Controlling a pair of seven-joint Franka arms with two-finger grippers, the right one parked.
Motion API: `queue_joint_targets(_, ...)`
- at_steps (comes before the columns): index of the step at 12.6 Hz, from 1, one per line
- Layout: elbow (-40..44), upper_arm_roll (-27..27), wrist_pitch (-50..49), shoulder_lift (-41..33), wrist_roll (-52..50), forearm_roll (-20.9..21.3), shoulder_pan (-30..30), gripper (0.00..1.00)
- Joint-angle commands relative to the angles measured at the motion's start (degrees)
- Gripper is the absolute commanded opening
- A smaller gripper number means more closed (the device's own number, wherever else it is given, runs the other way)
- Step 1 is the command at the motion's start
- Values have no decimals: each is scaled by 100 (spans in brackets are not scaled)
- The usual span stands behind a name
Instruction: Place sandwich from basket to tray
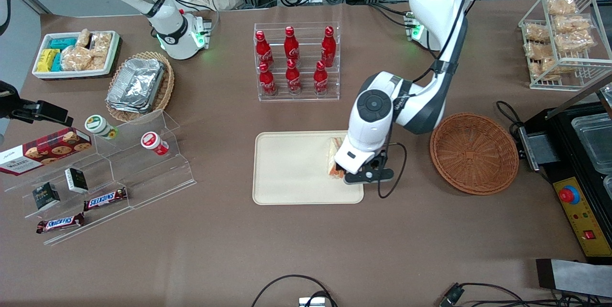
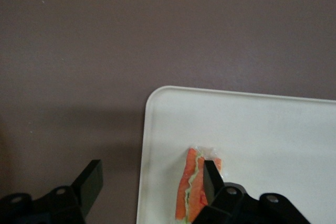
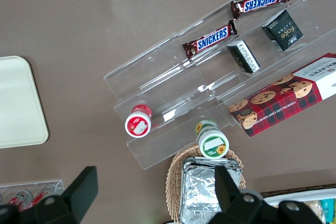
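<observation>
The sandwich [image 1: 333, 156] lies on the cream tray [image 1: 291, 173], near the tray edge closest to the basket. Its orange and green filling shows in the left wrist view [image 2: 189, 190], resting on the tray [image 2: 262, 129]. My left gripper [image 1: 341, 169] hangs well above the sandwich, open wide. One finger [image 2: 211, 178] is above the sandwich. The other finger [image 2: 90, 181] is over the bare table off the tray's edge. The round reddish-brown basket [image 1: 473, 153] sits beside the tray toward the working arm's end and holds nothing. The tray's corner also shows in the right wrist view [image 3: 16, 103].
A clear rack of red bottles [image 1: 296, 60] stands farther from the front camera than the tray. A stepped acrylic shelf [image 1: 119, 168] with snacks lies toward the parked arm's end. A wire rack of bagged snacks [image 1: 562, 34] and a black machine [image 1: 583, 163] are at the working arm's end.
</observation>
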Motion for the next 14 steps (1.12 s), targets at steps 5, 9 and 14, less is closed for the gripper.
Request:
queue_joint_targets(5,190,541,-624,-488,-98,-57,336,91)
queue_joint_targets(9,481,550,-1021,-550,-98,-48,714,97)
queue_joint_targets(14,481,909,-1135,-664,-81,-56,742,100)
